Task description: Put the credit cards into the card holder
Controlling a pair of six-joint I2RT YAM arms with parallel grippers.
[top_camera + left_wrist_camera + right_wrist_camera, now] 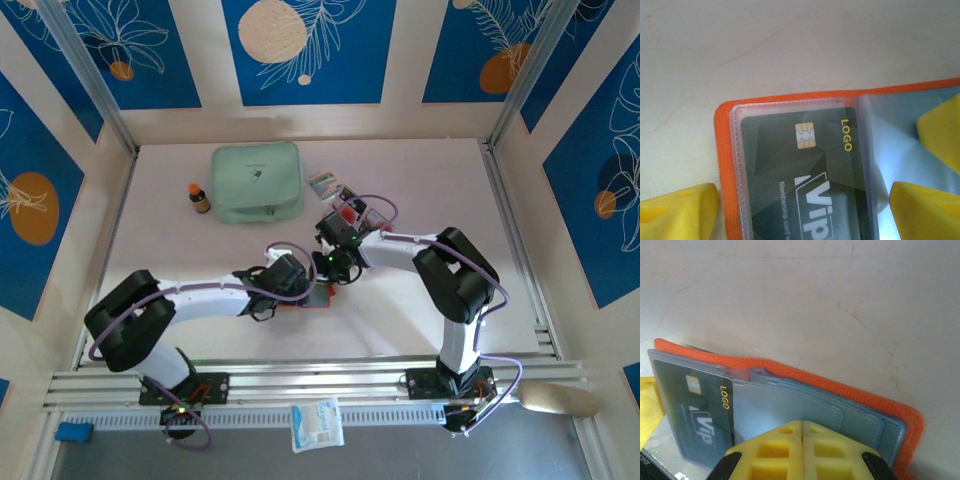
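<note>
Partly done: card holder (725,165) open on surface (740,45), one dark card (805,175) already sleeved, other cards (348,209) apparently waiting beyond; left gripper (800,206) spread over it, right gripper (803,450) pressed together at the sleeves (790,410).

Orange card holder (722,165), greyish clear sleeves (790,410), dark grey card (805,175) with yellow lettering, yellow fingers (925,210)

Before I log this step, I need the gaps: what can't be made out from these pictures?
Top view: card holder mostly covered where left arm and right arm meet.
Top view: credit cards too small, crowded by the right arm, to count.
Left wrist view: VIP card cut off by the bottom edge; small print blurred.
Right wrist view: whether the shut jaws of the right gripper pinch a clear sleeve; they hide it.
</note>
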